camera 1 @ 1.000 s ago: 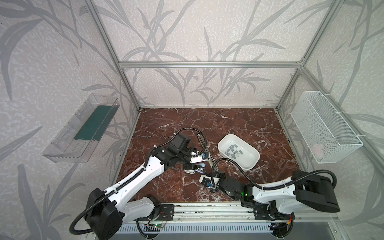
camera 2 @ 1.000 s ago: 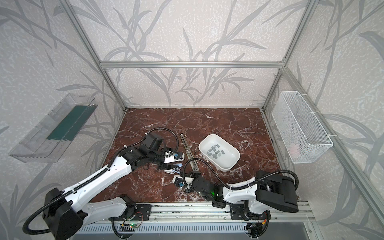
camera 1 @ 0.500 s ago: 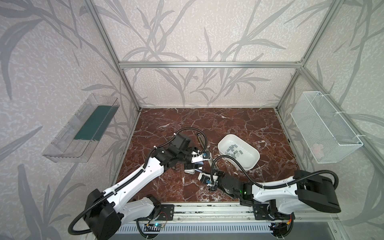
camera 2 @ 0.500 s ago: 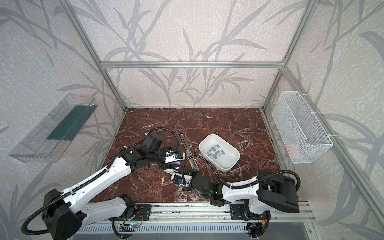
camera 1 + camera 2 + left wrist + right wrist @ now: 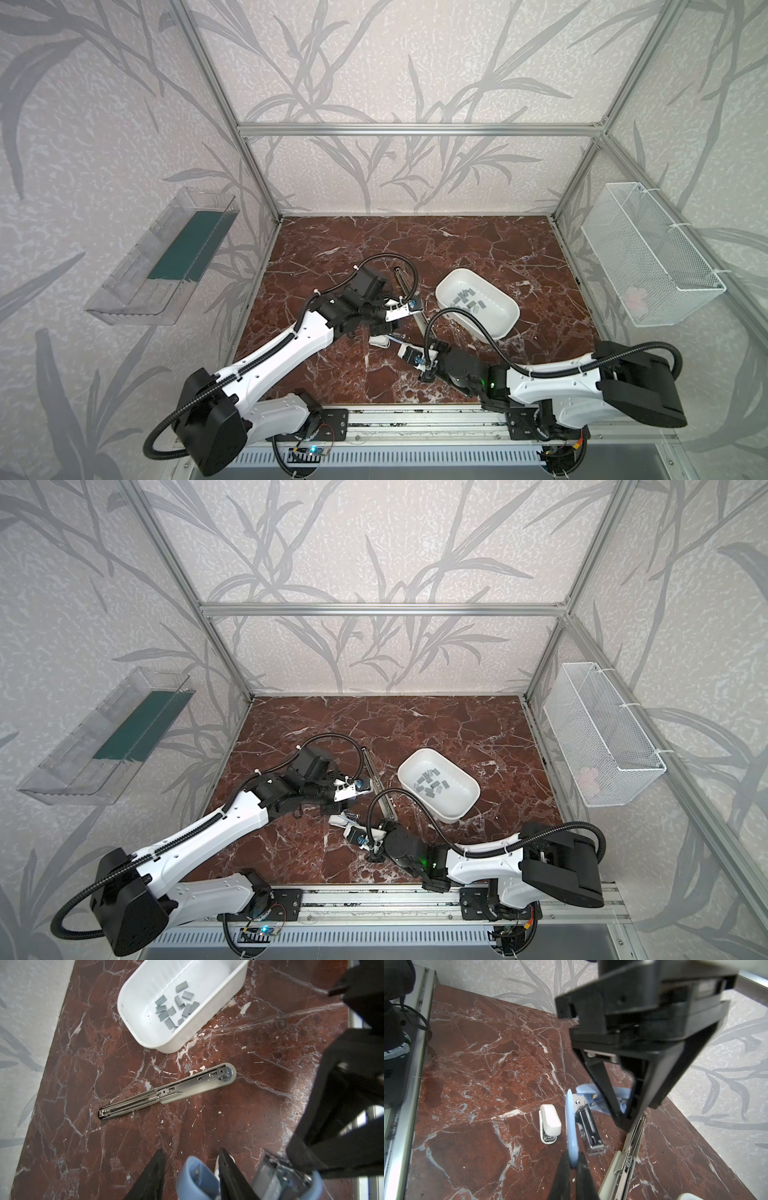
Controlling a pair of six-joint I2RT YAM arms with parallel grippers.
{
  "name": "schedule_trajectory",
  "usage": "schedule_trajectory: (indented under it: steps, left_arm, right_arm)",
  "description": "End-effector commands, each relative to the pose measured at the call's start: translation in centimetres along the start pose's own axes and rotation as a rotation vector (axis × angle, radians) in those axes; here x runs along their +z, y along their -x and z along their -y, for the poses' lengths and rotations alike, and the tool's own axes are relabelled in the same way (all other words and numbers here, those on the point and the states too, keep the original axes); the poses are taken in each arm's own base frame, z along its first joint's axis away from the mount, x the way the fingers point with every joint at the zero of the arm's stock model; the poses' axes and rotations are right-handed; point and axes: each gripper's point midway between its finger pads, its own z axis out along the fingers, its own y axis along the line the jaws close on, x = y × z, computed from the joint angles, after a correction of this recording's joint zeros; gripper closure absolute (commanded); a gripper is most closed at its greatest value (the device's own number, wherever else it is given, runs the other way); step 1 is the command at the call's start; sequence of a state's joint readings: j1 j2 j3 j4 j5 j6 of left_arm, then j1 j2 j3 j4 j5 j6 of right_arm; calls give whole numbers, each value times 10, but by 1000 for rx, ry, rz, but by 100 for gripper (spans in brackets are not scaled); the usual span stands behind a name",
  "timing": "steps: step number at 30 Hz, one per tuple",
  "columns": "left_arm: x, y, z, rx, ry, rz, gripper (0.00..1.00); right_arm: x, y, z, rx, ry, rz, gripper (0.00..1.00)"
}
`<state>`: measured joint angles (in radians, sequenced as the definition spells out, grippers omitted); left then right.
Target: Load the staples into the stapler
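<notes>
Staples (image 5: 176,1005): loose grey strips jumbled at mixed angles, bunched toward one end of the white tub (image 5: 145,1036). None are out of the tub and none are in a hand.

Blue stapler (image 5: 572,1126): held up above the counter (image 5: 259,1095) near the front edge, lid swung up, shiny magazine channel exposed beside it. Its long axis runs roughly toward the right wrist camera.

Right hand (image 5: 573,1155): closed narrow, pinching the end of the blue stapler's base.

Left hand (image 5: 192,1153): part open, astride the blue stapler's lid. One finger touches it and a gap shows at the other, so it reads as not clamped.

In both top views the tub sits back and to the right of both hands, well apart from them. The left hand looks the freer one to fetch.

Long stapler (image 5: 166,1091): unfolded flat, lying across the line from the left hand to the tub, so best go over it. White stapler (image 5: 549,1124): just beside the blue one. The tub walls mean coming down from above. There is open counter behind the tub.
</notes>
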<state>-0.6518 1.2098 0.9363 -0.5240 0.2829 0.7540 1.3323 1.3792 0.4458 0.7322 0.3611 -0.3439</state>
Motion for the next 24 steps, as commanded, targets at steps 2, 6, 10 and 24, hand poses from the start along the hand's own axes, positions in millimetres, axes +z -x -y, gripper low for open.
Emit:
schedule_trajectory:
  steps: [2, 6, 10, 24]
  left_arm:
    - [-4, -2, -39, -61, 148, -61, 62]
    - [-2, -16, -51, -104, 196, -120, 62]
    - [-1, -24, -56, -135, 204, -135, 61]
    - [-11, -21, -61, -161, 230, -114, 60]
  right_arm:
    - [-4, 19, -10, 20, 17, 61, 100]
    - [-5, 16, -5, 42, -15, 48, 100]
    - [-7, 13, 6, 71, -74, 34, 100]
    - [-12, 17, 19, 102, -108, 10, 100]
